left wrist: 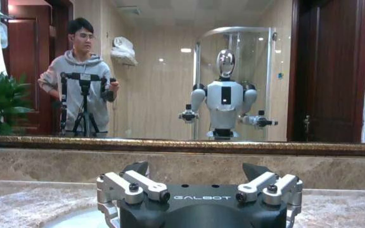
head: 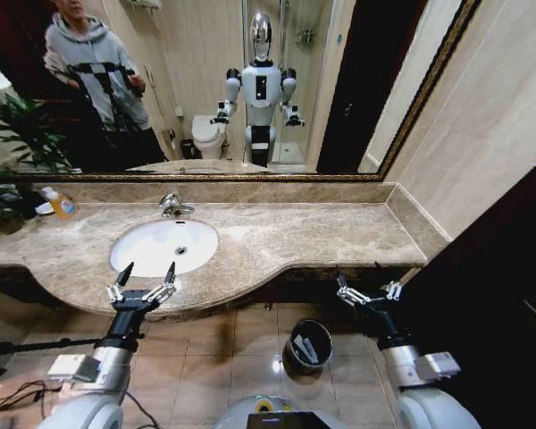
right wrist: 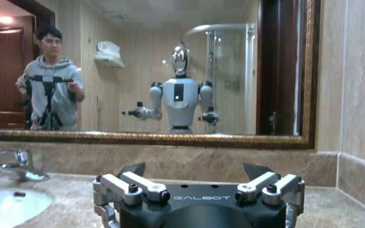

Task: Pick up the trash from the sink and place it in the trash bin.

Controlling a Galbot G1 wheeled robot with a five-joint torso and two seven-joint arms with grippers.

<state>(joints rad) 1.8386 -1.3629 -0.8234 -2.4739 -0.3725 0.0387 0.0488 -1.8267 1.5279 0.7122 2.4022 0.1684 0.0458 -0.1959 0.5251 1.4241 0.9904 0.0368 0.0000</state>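
Observation:
The white oval sink (head: 152, 239) is set in the marble counter, and its bowl shows just a drain, with no trash in it. Pale pieces of trash (head: 305, 350) lie inside the dark round trash bin (head: 294, 356) on the floor below the counter edge. My left gripper (head: 149, 269) hovers open at the sink's front rim with nothing held, and the left wrist view has its jaws (left wrist: 196, 172) spread above the basin edge (left wrist: 74, 219). My right gripper (head: 368, 281) is open and holds nothing in front of the counter's right end, above and right of the bin. It (right wrist: 195, 171) faces the mirror.
A chrome faucet (head: 171, 206) stands behind the basin. An orange bottle (head: 61, 204) and a plant (head: 9, 134) sit at the counter's far left. A wall mirror (head: 339, 80) runs along the back, a side wall closes the right, and cables (head: 9, 393) lie on the floor at left.

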